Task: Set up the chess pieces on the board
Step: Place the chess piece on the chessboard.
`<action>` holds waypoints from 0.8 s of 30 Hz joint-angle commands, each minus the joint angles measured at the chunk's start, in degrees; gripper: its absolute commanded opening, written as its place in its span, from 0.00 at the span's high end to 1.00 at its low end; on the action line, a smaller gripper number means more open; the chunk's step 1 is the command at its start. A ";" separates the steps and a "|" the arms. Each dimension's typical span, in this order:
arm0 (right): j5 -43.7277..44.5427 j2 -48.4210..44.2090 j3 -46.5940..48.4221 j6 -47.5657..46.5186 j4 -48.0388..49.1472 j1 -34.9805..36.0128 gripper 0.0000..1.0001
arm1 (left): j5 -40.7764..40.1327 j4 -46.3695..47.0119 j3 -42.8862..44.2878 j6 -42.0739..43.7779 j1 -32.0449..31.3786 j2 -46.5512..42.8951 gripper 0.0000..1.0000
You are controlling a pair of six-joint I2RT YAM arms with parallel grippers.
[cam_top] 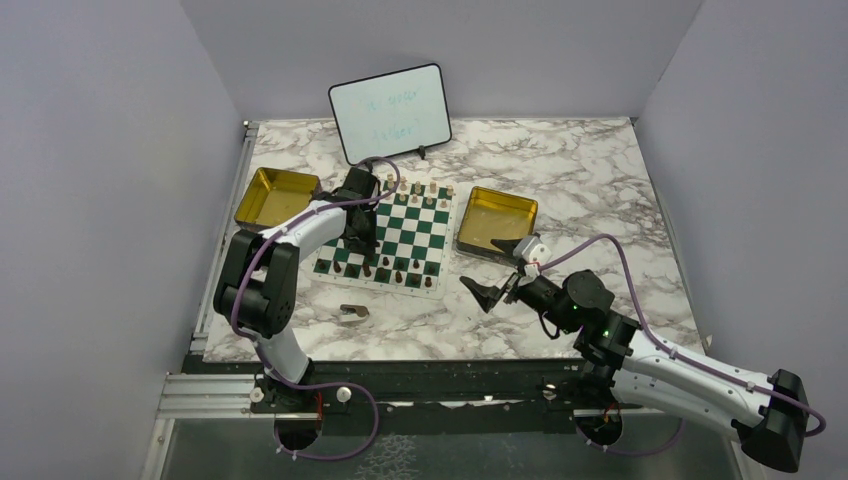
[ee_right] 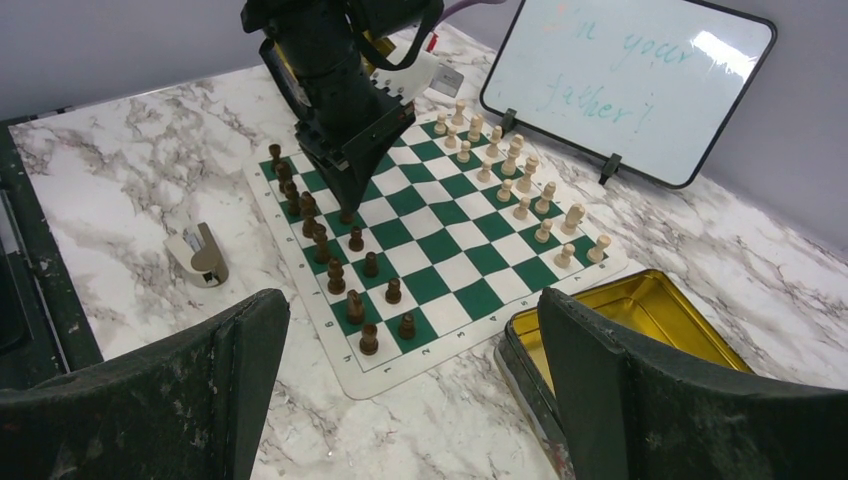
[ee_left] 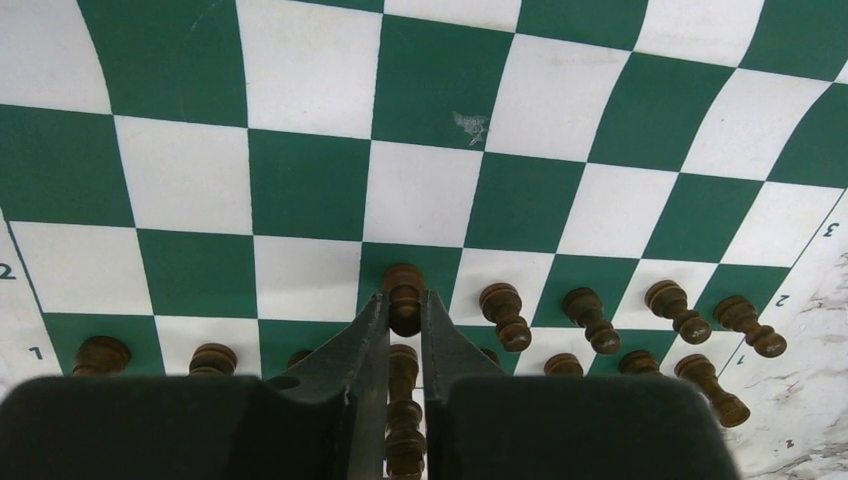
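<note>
The green-and-white board point(cam_top: 400, 232) lies left of the table's middle. Light chess pieces point(cam_top: 420, 188) stand in two rows along its far side. Dark pieces point(cam_top: 385, 268) stand along the near side, seen close in the left wrist view point(ee_left: 585, 318). My left gripper point(ee_left: 404, 305) points down over the board's near left part. Its fingers press both sides of a dark pawn point(ee_left: 404, 290) that stands upright on a green square. From the right wrist view that gripper point(ee_right: 346, 205) reaches into the dark rows point(ee_right: 335, 275). My right gripper point(cam_top: 497, 270) hovers open and empty right of the board.
One gold tin point(cam_top: 275, 196) sits left of the board and another point(cam_top: 497, 220) right of it, close under my right gripper. A whiteboard point(cam_top: 390, 112) stands behind. A small tan-and-white object point(cam_top: 353, 312) lies on the marble near the board's front edge.
</note>
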 commanded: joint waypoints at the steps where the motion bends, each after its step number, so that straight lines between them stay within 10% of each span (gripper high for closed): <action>1: -0.16 -0.08 -0.17 -0.54 -0.30 0.21 0.00 | 1.22 -1.05 0.17 0.61 0.17 1.22 0.81; 24: -0.20 -0.16 -0.18 -1.17 -0.34 0.22 0.00 | 0.86 -2.69 3.45 0.80 0.17 -1.63 0.63</action>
